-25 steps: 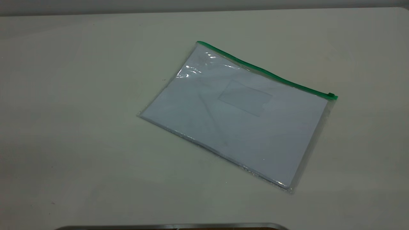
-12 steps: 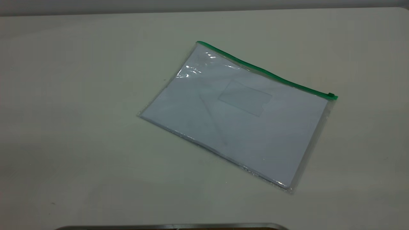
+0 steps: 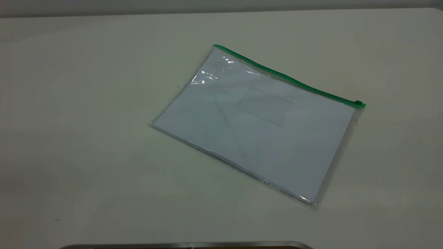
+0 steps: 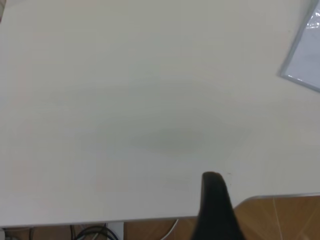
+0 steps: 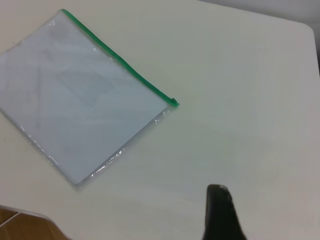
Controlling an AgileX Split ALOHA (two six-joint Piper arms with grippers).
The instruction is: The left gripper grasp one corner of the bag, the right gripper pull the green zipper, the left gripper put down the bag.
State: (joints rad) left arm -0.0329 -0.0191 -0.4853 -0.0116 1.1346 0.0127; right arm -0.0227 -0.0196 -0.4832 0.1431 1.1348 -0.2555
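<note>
just bag (image 3: 256, 128) flat on table (image 3: 86, 103)

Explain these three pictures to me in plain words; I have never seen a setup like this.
This is a two-armed robot at a pale table. The wide picture comes from a camera outside the robot, looking down on the table. The other two come from cameras on each arm's wrist.

On the table lies the bag, a flat clear plastic pouch with white paper inside. The green zipper runs along its far edge, with the small slider at the right-hand end.

In each wrist picture the dark shape at the edge is part of that arm's own grasping part: the left gripper and the right gripper. Both hang above the table, away from the bag. Nothing is held.
</note>
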